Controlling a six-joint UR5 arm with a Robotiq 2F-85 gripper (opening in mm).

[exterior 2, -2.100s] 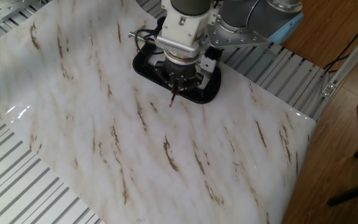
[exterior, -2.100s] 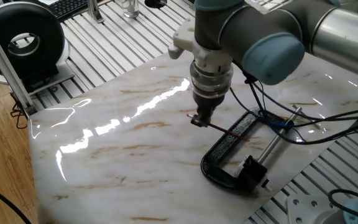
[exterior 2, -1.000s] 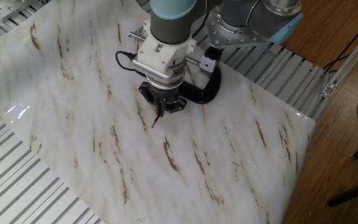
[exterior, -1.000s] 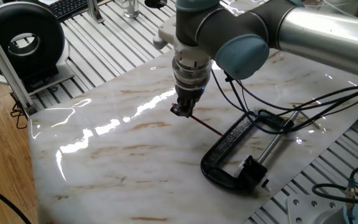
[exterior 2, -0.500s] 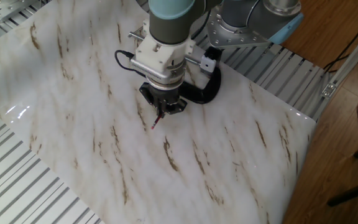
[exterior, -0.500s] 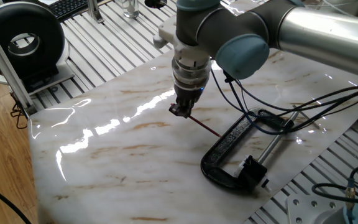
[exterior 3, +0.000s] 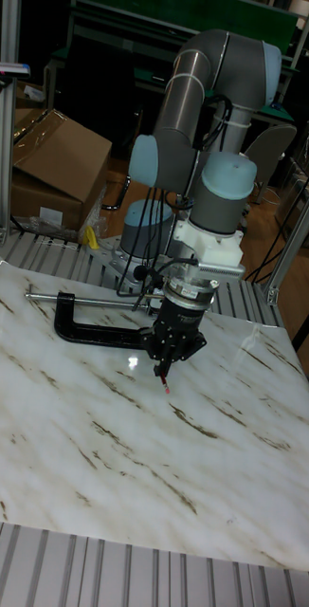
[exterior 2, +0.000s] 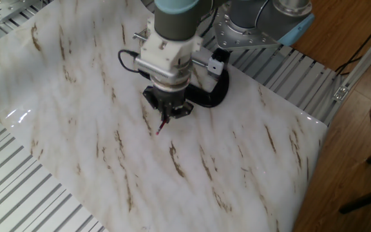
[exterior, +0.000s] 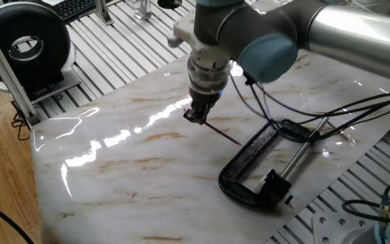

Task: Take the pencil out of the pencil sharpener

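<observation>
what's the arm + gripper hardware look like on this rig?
Silver-grey tubular arm with light blue joint caps. A white wrist block carries a ribbed metallic ring, then a small black gripper with short jaws. Black cables run loose from the wrist down toward the table. No markings legible.

open marble [exterior: 114, 176] all round; only clamp [exterior: 249, 166] obstructs.

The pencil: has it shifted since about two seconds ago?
Yes. The pencil, held by the gripper, has been drawn away from the clamp across the marble, toward the glare streak; the clamp itself lies where it did.
</observation>
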